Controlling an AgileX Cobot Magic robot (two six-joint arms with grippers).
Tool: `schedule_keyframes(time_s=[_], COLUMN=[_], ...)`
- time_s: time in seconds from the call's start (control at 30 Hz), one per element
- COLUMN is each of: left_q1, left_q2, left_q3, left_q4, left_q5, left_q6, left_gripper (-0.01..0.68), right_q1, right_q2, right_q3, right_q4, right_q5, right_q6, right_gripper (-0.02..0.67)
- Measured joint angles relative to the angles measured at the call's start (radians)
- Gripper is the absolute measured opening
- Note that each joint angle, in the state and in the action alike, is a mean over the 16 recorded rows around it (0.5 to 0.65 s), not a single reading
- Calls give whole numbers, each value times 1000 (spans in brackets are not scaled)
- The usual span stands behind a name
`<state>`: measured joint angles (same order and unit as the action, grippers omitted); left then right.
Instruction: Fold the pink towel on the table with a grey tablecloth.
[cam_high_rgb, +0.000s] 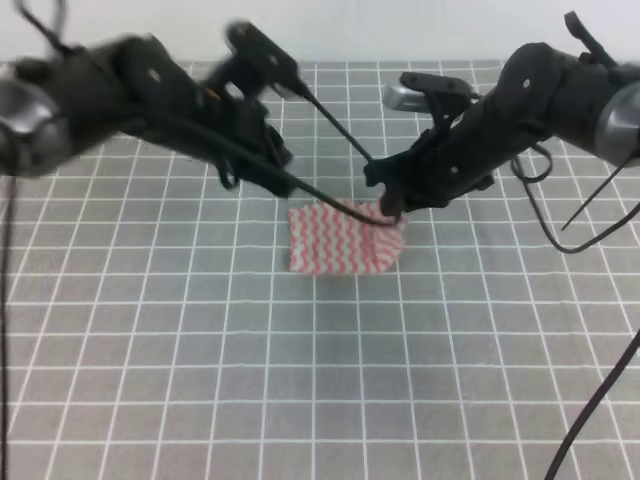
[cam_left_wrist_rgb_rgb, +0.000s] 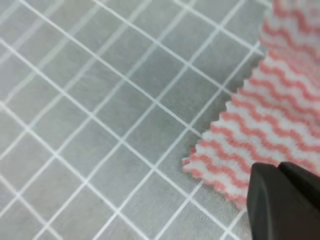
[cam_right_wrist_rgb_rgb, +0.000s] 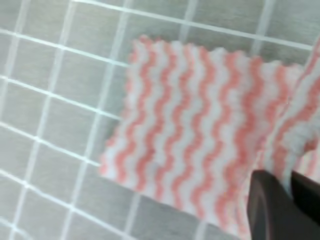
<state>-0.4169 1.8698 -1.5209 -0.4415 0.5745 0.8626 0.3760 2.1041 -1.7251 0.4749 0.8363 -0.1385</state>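
Grey tablecloth up front, right gripper pinching the pink towel's corner, might slip mid-fold; left gripper unclear.

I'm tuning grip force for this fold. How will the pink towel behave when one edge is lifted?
The pink towel is probably floppy: its right edge bunches and curls up by the right gripper. It looks thin and likely light, lying nearly flat on the grey tablecloth. Its fuzzy weave in the right wrist view suggests it won't slip easily.
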Motion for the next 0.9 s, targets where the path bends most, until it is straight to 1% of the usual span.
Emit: schedule_keyframes(time_s=[0.23,0.6,0.77,0.9], left_q1=[29,33,33,33], left_q2=[-91,-127,-124,-125], left_q3=[0,0,-1,0], left_q4=[-29,-39,-37,-40], left_q5=[56,88,91,92], left_q6=[-1,8,9,11], left_gripper=[0,0,0,0], right_q1=[45,103,112,114], right_q2=[48,135,156,165], right_q3=[-37,-123,-138,-139], right_q4=[69,124,143,176], right_q5=[-15,-10,-3,0], right_q6=[-33,-46,-46,-52], right_gripper=[-11,-12,8,60])
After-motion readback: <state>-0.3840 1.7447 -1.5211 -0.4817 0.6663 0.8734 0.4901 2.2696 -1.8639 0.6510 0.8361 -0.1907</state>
